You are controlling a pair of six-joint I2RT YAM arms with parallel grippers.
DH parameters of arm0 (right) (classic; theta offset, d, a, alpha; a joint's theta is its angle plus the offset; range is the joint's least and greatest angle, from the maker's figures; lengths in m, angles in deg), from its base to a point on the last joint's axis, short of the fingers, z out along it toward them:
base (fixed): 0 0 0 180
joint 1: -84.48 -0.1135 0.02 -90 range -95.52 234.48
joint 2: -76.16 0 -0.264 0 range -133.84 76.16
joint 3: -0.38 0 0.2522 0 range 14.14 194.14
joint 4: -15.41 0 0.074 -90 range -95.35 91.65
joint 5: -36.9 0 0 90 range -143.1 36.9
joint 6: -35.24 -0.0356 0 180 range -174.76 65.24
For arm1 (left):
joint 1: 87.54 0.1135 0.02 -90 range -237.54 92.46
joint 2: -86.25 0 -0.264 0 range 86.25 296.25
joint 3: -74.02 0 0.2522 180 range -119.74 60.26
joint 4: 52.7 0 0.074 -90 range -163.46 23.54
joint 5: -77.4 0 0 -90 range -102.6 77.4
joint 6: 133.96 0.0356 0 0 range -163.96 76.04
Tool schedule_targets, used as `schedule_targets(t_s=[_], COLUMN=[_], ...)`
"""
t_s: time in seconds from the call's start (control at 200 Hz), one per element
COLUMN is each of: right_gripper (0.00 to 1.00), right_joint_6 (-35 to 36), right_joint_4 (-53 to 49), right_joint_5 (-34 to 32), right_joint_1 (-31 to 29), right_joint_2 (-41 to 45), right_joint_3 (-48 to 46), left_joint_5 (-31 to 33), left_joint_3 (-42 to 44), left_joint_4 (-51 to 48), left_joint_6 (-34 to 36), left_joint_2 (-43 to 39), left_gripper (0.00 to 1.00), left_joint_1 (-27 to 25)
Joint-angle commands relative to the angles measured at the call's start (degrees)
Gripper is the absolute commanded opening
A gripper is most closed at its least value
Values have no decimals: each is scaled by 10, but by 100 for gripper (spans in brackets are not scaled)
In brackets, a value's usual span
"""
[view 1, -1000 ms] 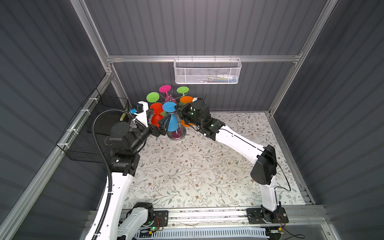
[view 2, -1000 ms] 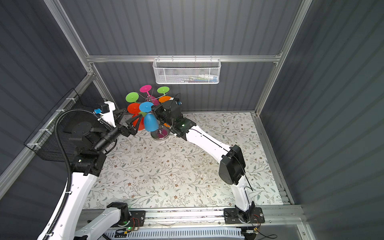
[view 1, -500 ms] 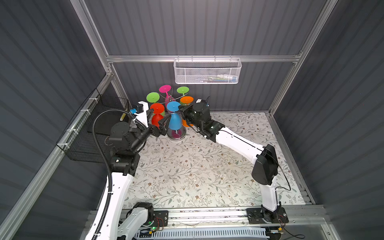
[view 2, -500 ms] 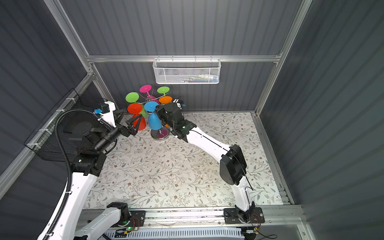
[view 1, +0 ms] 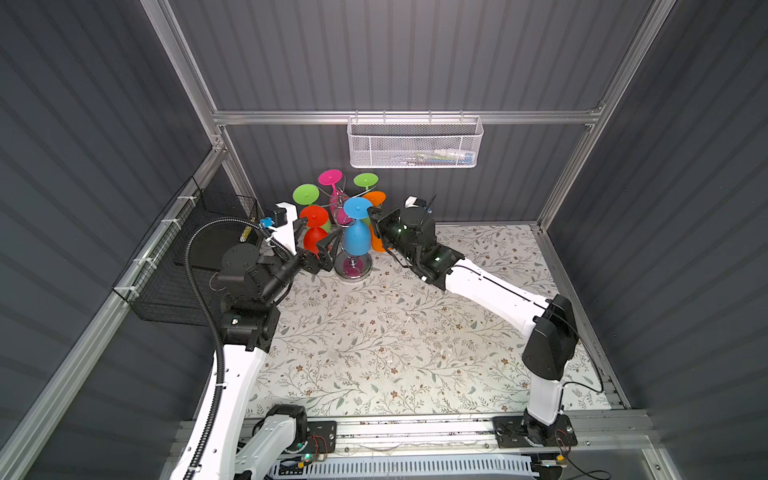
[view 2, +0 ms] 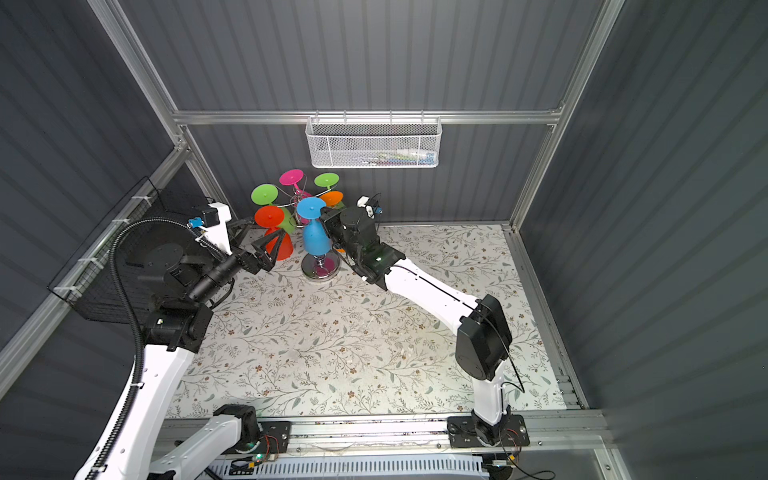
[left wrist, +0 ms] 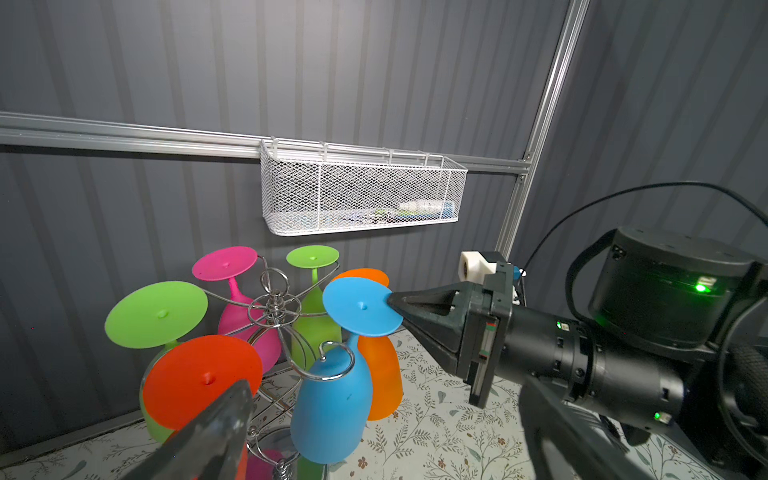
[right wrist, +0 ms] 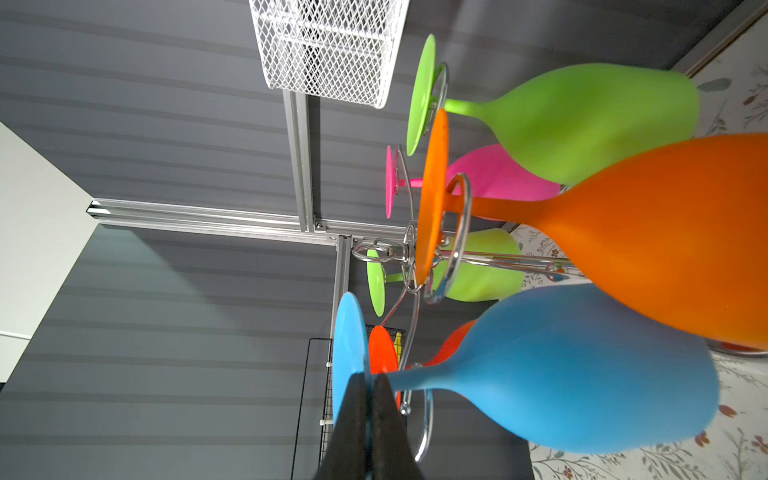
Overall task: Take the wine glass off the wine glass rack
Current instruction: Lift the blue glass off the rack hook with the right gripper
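Toward 11 o'clock on the tabletop [view 1: 395, 332] stands the wine glass rack [view 1: 352, 268]. A blue wine glass [view 1: 356, 240] is held at the rack's 6 o'clock side. Its long axis is near vertical, foot up and bowl mouth down, with the stem outside a scroll arm's curl. From 3 o'clock the right hand [left wrist: 392, 298] is pinched tight on the foot's rim. At 9 o'clock the left hand [view 2: 258, 232] gapes wide beside the red glass [view 2: 282, 249], holding nothing.

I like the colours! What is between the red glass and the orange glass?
The blue glass, held upside down in the right hand. The left wrist view shows it between the red glass and the orange glass; both top views agree.
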Motion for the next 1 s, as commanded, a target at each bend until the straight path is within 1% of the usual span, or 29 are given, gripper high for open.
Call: schedule_targets(t_s=[0.0, 0.43, 0.55, 0.66, 0.781, 0.931, 0.991], right_gripper=[0, 0, 0, 0, 0, 0, 0], right_joint_6=[5, 41, 64, 105, 159, 264, 322], right_joint_4=[27, 70, 79, 102, 95, 55, 46], right_joint_5=[-7, 4, 13, 19, 24, 30, 36], right_joint_1=[1, -3, -13, -22, -24, -24, -24], right_joint_2=[29, 156, 197, 249, 314, 402, 435], right_joint_3=[-31, -203, -251, -314, -381, -449, -476], left_joint_5=[-8, -6, 1, 10, 18, 30, 36], left_joint_3=[4, 2, -4, -13, -29, -52, -55], left_joint_4=[15, 14, 3, -12, -33, -59, -81], left_joint_6=[-7, -24, -35, -40, -46, -78, -88], left_joint_2=[-6, -2, 3, 18, 39, 55, 57], left_gripper=[100, 100, 100, 100, 100, 99, 98], left_joint_1=[3, 3, 1, -12, -38, -50, -50])
